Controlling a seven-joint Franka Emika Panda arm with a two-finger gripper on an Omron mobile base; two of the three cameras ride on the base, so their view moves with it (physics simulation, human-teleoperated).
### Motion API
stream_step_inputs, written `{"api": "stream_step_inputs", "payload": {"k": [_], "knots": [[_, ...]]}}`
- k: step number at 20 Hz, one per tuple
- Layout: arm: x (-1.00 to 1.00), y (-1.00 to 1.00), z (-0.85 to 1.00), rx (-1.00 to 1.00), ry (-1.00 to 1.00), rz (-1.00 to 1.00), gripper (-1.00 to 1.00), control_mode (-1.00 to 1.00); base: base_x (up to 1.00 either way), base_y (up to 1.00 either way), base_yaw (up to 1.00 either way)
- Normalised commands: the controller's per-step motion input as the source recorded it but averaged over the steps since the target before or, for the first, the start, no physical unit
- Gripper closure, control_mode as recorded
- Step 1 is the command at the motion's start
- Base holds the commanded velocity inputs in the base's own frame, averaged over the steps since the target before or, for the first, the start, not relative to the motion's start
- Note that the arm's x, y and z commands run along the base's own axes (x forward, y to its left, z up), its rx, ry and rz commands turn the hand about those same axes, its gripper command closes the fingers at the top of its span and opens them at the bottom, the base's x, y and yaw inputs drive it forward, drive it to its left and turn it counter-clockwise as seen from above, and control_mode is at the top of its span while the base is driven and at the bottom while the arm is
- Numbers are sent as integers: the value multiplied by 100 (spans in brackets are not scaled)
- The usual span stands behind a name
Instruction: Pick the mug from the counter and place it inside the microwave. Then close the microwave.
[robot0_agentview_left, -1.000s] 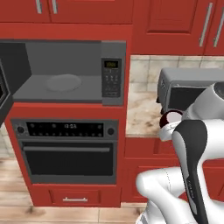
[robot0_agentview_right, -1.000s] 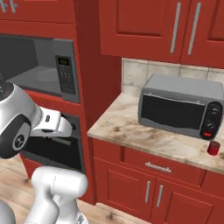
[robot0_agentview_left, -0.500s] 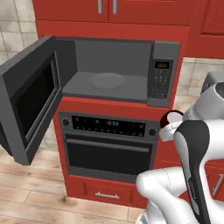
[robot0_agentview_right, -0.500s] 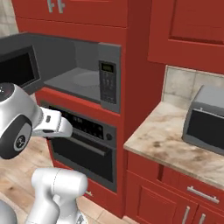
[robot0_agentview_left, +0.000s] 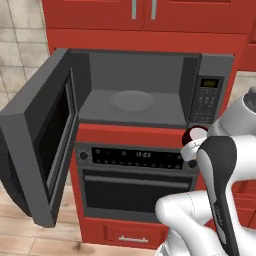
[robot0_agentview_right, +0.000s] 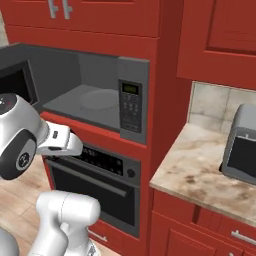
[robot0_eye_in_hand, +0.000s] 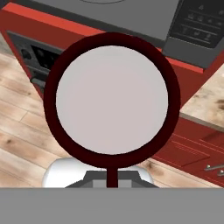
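The dark red mug (robot0_eye_in_hand: 112, 99) with its white inside sits close in front of the hand camera, mouth toward it. My gripper (robot0_eye_in_hand: 112, 180) is shut on the mug by its handle, fingers mostly hidden behind it. In the left base view the mug (robot0_agentview_left: 196, 134) hangs in front of the red strip just below the microwave's (robot0_agentview_left: 135, 107) keypad panel (robot0_agentview_left: 207, 98). The microwave stands open, its door (robot0_agentview_left: 45, 145) swung out to the left, and a round glass plate (robot0_agentview_left: 132, 101) lies on its floor. The marbled counter (robot0_agentview_right: 195, 170) lies to the right.
A black-fronted oven (robot0_agentview_left: 135, 185) with a clock strip sits under the microwave. A silver-grey toaster oven (robot0_agentview_right: 242, 150) stands on the counter at the far right. Red cabinets (robot0_agentview_right: 100, 20) hang above. Wooden floor (robot0_eye_in_hand: 26, 131) lies below the mug.
The whole picture has shifted: the base has driven left, bringing the open microwave to the middle and the counter to the edge. The mug stays gripped, and the arm's pose looks the same.
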Motion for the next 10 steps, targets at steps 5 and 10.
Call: {"api": "stream_step_inputs", "payload": {"k": [5, 10], "knots": [[0, 0, 0, 0, 0, 0, 100, 100, 0, 23, -34], [0, 0, 0, 0, 0, 0, 100, 100, 0, 29, -32]]}}
